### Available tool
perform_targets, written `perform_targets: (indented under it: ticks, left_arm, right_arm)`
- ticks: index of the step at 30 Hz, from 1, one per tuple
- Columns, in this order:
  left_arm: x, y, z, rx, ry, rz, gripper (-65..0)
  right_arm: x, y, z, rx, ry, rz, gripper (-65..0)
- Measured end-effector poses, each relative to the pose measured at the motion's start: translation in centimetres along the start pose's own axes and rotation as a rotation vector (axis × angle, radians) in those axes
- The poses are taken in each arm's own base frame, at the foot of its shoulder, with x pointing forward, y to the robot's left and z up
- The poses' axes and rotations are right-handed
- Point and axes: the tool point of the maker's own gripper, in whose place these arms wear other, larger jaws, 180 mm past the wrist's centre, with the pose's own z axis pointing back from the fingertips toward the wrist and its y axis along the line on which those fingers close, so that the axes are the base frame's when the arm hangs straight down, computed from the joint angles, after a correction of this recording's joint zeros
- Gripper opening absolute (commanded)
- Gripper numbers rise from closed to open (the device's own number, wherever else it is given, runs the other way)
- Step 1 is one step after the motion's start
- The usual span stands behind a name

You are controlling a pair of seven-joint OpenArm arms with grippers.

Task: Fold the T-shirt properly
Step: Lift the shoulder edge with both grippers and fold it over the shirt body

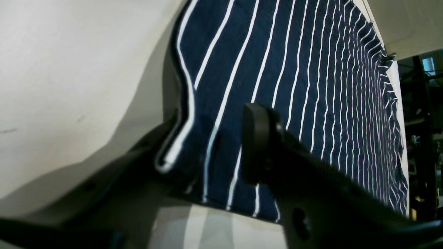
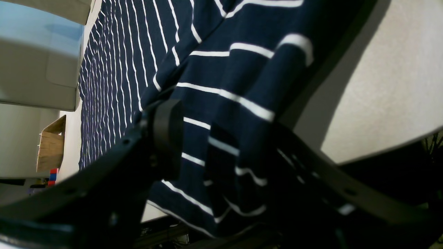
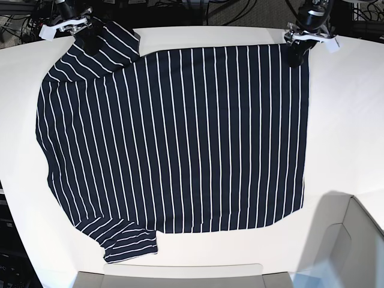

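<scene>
The T-shirt (image 3: 180, 138) lay flat on the table (image 3: 354, 120). The left gripper (image 1: 211, 145) straddled its hem corner, jaws apart; the right gripper (image 2: 221, 152) appeared to bracket the sleeve, not yet clamped. Both should close fully before lifting evenly.

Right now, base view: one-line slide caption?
Navy pinstriped T-shirt spread flat on white table, left gripper and right gripper at its far corners.
</scene>
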Motion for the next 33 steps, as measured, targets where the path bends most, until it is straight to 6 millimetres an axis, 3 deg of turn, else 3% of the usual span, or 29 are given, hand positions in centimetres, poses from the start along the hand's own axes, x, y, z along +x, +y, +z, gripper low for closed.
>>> perform_targets:
  ticks: [6,9,12,16,25,33]
  left_arm:
    - [-0.2,0.3,0.2,0.007,0.009,0.000,-51.0]
    - [-0.3,0.6,0.2,0.020,0.015,0.001,-63.1]
    - [-0.5,0.7,0.2,0.025,0.023,0.002,-65.0]
    - [-0.5,0.4,0.2,0.020,0.034,0.000,-65.0]
    - [-0.4,-0.8,1.4,0.007,0.137,-0.073,-65.0]
    - [3.4,0.5,1.9,0.049,0.059,-0.097,-65.0]
  right_arm:
    - [0.0,0.0,0.0,0.000,0.000,0.000,-40.7]
    - [-0.3,0.0,0.0,-0.008,0.015,0.039,-53.6]
    - [-1.0,0.4,0.0,-0.009,0.055,0.067,-65.0]
    - [-1.1,1.3,0.4,0.004,0.069,0.074,-65.0]
    - [2.7,4.2,1.9,0.035,-0.082,0.028,-65.0]
    - [5.4,3.0,3.6,-0.022,-0.166,0.046,-65.0]
